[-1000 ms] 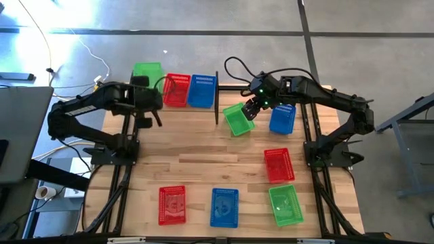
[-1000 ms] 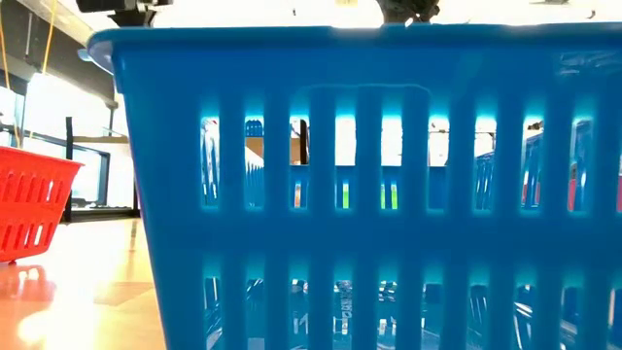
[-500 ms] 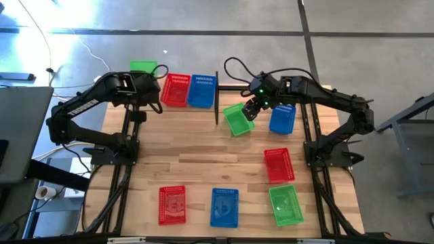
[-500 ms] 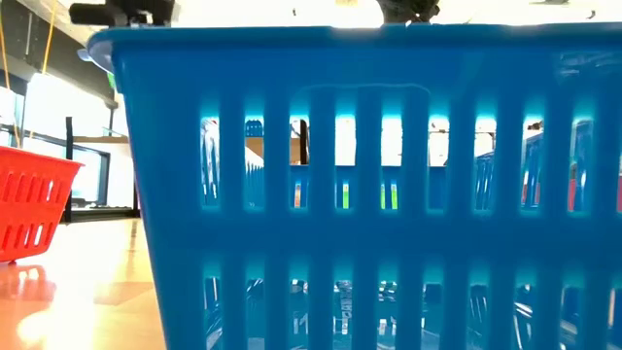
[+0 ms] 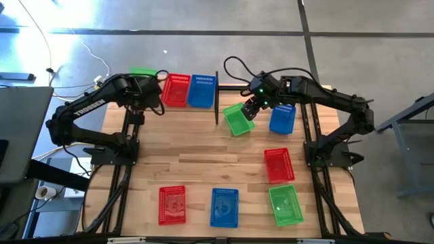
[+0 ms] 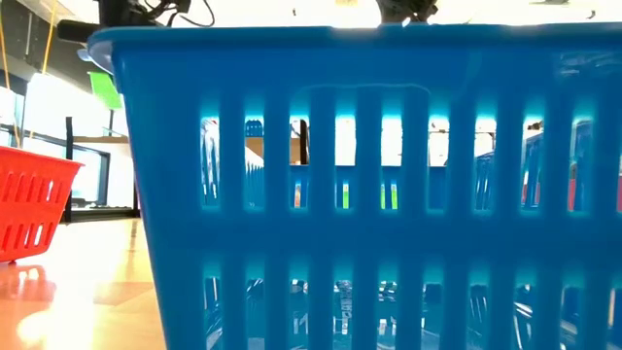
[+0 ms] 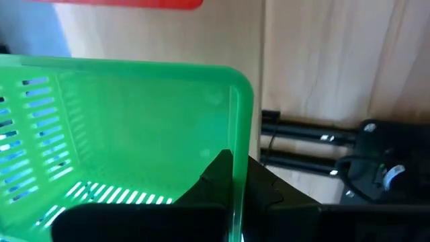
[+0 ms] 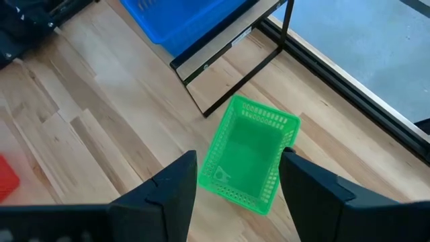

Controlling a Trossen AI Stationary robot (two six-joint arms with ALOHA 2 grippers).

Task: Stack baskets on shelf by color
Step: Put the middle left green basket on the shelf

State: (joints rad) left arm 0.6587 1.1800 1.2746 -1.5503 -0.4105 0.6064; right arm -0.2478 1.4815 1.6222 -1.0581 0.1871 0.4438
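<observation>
Baskets look light, stiff lattice plastic with thin rims, so we'd pinch a short wall at the rim and expect some swing. Left gripper [image 7: 235,195] is clamped on the rim of a green basket [image 7: 127,134], upper left of the high view, beside the red [image 5: 176,89] and blue [image 5: 202,90] ones on the shelf [image 5: 215,86]. Right gripper [image 8: 235,181] hangs half open, holding nothing, over a tilted green basket [image 5: 236,120] at upper centre. We see five more on the table [image 5: 203,163].

Left pincer [image 7: 235,176] lowered green basket [image 7: 127,134].
</observation>
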